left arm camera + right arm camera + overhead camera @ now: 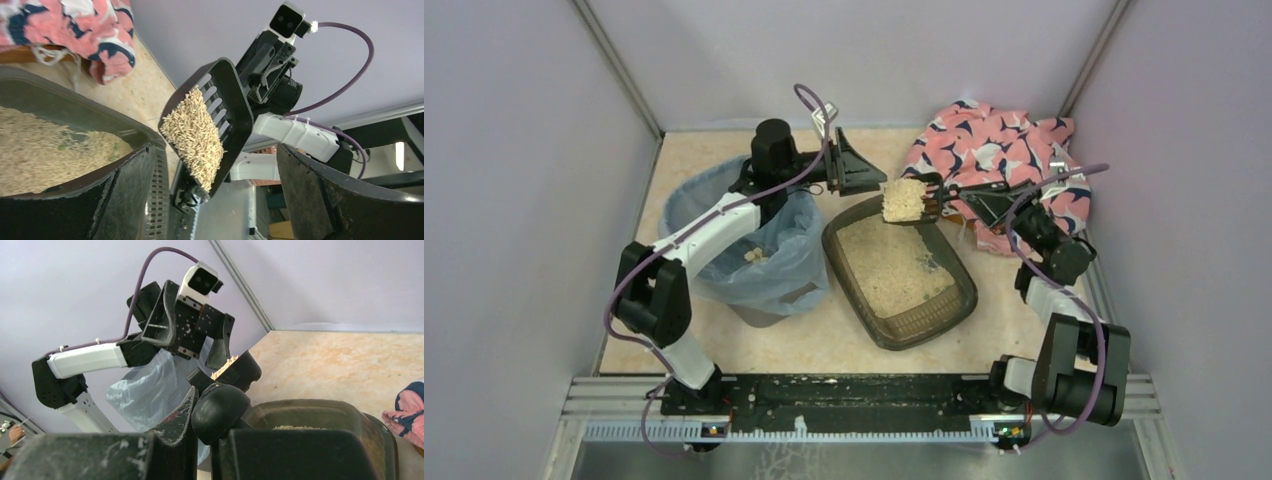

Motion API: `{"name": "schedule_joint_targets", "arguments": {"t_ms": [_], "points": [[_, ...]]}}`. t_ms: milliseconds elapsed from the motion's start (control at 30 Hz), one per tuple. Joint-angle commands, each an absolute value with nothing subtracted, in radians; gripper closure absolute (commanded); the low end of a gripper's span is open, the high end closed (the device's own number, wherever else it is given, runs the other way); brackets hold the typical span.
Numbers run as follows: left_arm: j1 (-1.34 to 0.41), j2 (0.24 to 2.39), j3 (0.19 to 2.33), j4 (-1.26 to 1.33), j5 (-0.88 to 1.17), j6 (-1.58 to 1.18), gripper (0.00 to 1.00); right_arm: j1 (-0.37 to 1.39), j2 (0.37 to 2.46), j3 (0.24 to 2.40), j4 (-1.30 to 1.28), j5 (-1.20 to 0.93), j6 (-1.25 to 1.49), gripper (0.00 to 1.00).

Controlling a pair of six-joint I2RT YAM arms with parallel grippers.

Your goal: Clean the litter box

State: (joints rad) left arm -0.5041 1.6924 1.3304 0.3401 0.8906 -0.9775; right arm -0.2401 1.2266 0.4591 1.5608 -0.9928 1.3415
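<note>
Your right gripper [946, 197] is clamped on the scoop [904, 200], heaped with litter, over the far end of the litter box [902, 335], mid-table [824, 340]. Your left gripper [864, 168] gapes wide just beside the scoop, holding nothing.

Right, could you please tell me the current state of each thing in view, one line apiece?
litter box: uncovered, flat on the table, holding beige litter.
scoop: raised over the litter box's far end, loaded with litter.
right fingers: shut on the scoop's handle.
left fingers: open, empty, beside the scoop.
bin: open, lined with a blue bag, some litter inside.
cloth: crumpled, far right.
</note>
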Motion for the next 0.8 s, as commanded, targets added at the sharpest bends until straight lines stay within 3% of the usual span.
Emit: {"name": "schedule_joint_targets", "arguments": {"t_ms": [0, 567, 767], "points": [[-0.566, 1.718, 1.328, 0.34, 0.891, -1.047, 0.05, -0.253, 1.206, 0.527, 1.723, -0.968, 1.36, 1.0], [-0.663, 1.733, 1.194, 0.315, 0.796, -1.123, 0.14, -0.251, 1.229, 0.513, 1.723, -0.987, 1.347, 1.0], [-0.671, 1.756, 1.16, 0.314, 0.781, -1.144, 0.26, -0.248, 1.229, 0.51, 1.723, -0.99, 1.346, 1.0]]}}
